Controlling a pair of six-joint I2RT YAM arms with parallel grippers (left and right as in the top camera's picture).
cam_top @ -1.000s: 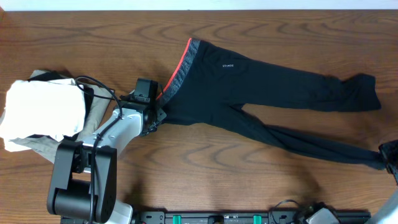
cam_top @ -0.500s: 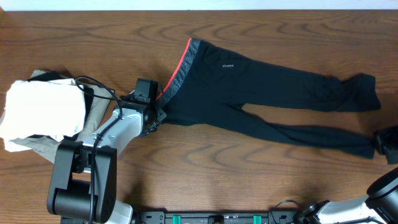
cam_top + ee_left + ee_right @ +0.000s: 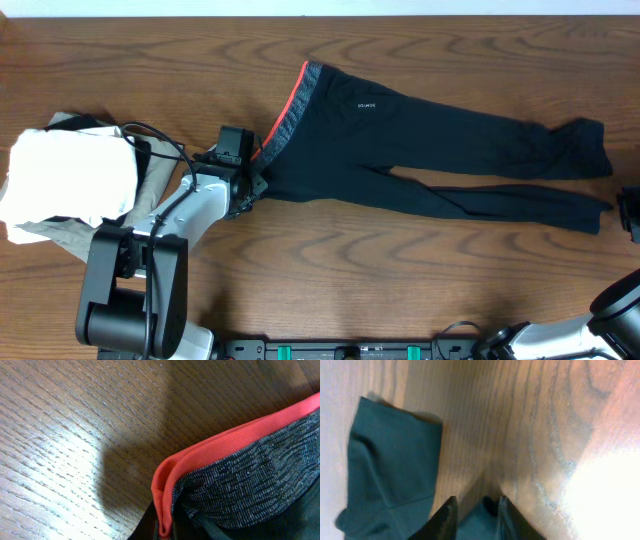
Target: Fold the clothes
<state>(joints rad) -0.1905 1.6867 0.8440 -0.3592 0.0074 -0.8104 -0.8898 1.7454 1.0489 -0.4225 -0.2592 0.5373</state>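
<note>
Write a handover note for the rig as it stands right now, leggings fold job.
left gripper: shut on the near corner of the waistband, at the coral trim.
right gripper: opening at the near leg's cuff, by the right edge of the table.
leggings: flat and full length, waistband to the left, both legs pointing right, close together.
Done: laid out only; no fold yet.
Left: every fold, probably cuffs to waistband first. The white garment far left is not part of the job.
</note>
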